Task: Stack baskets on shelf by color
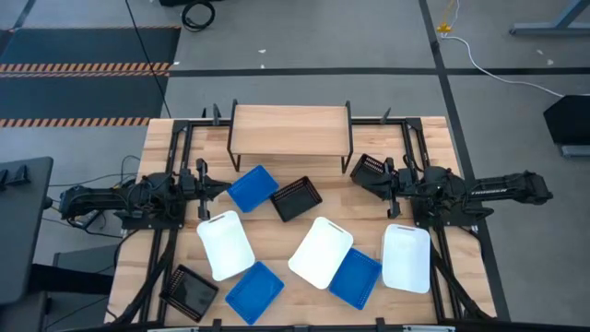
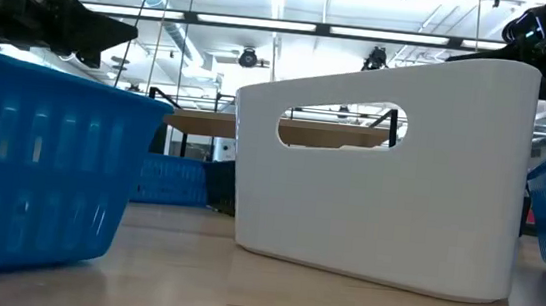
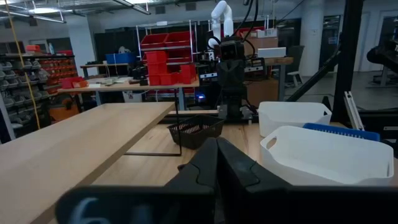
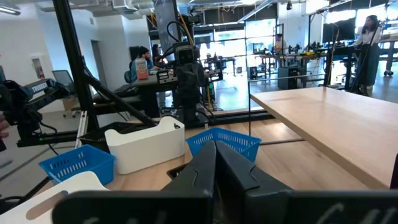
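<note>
Your shelf (image 1: 290, 130), a pale plank on thin black legs, stands bare at the table's far edge. Smooth white (image 1: 321, 251), slotted blue (image 1: 252, 187) and black baskets (image 1: 297, 198) lie scattered before it. Left gripper (image 1: 205, 187) and right gripper (image 1: 380, 187) hover pinched together, holding nothing.

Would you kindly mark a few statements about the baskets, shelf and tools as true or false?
1. The shelf has baskets on it. False: its plank top is bare.
2. Three white baskets lie on the table. True.
3. The left tool holds a blue basket. False: its fingers are shut on nothing, beside the blue basket.
4. A black basket sits near the right tool. True.
5. All baskets are already stacked. False: they lie scattered.
</note>
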`<state>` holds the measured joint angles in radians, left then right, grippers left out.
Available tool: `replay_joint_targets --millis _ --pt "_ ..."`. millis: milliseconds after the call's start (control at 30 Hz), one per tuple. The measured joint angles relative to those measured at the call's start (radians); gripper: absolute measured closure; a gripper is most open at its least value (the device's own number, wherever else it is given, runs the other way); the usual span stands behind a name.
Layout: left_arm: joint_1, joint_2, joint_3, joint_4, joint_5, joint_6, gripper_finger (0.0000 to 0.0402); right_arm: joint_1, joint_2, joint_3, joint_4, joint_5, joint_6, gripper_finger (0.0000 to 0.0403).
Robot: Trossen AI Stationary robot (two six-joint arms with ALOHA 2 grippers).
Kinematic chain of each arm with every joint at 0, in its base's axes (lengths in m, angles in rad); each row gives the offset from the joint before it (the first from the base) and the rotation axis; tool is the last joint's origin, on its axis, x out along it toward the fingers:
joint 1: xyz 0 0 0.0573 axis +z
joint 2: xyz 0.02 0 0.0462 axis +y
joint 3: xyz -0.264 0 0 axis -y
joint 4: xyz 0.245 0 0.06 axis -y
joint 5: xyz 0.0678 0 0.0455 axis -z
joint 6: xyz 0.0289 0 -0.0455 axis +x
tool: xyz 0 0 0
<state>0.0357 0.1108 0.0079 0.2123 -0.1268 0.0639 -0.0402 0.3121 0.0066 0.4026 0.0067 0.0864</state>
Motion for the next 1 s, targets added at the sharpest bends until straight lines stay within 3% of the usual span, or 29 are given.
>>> replay_joint_targets --millis 300,467,700,833,1000 --pt "0.000 0.000 0.000 0.000 0.000 0.000 0.0395 -0.003 0.000 0.000 0.008 0.011 -0.216 0.0389" --pt "0.000 0.000 0.000 0.000 0.000 -0.015 0.0395 -0.003 0.000 0.000 0.008 0.011 -0.211 0.0389" --pt "0.000 0.000 0.000 0.004 -0.001 -0.179 0.0395 -0.003 0.000 0.000 0.052 0.000 -0.142 0.0389" --pt "0.001 0.000 0.000 0.092 -0.075 -0.184 0.0395 -0.002 0.000 0.000 0.060 0.000 -0.034 0.0389" --pt "0.001 0.000 0.000 0.186 -0.082 -0.189 0.0371 -0.002 0.000 0.000 0.075 0.000 -0.011 0.0389"
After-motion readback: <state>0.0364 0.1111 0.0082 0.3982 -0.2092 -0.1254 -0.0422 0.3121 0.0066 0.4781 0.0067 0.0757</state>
